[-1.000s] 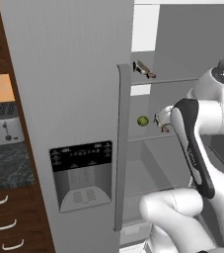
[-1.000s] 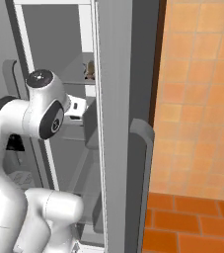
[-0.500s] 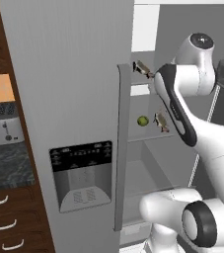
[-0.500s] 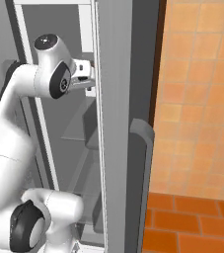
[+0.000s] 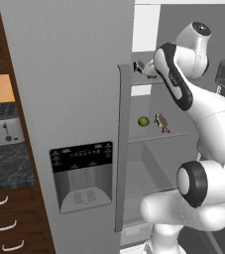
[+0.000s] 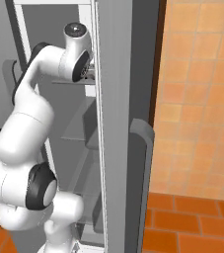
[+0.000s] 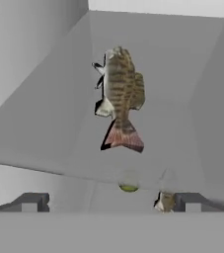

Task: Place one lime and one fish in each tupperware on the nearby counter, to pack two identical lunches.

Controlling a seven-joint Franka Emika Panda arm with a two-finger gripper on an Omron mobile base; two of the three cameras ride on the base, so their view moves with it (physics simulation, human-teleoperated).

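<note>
A striped grey-brown fish (image 7: 119, 96) lies on the fridge's upper shelf (image 7: 49, 133), straight ahead of my gripper (image 7: 111, 203), whose fingertips (image 7: 30, 202) stand wide apart with nothing between them. From the left base view that fish (image 5: 140, 67) sits at the shelf's front, with my gripper (image 5: 151, 71) right beside it. One shelf down rest a lime (image 5: 143, 121) and a second fish (image 5: 161, 122), side by side; through the upper shelf they show faintly as the lime (image 7: 129, 187) and the fish (image 7: 165, 201). The tupperware is out of view. The counter (image 5: 5, 168) is at the far left.
The closed grey fridge door (image 5: 74, 124) with its dispenser panel (image 5: 82, 173) stands between the open compartment and the counter. A silver toaster (image 5: 0, 131) sits on the counter. The other door's edge (image 6: 113, 123) hides my hand in the right base view.
My arm has risen from the middle shelf, beside the lime and lower fish, up to the upper shelf and now faces the fish there. The jaws stayed open.
</note>
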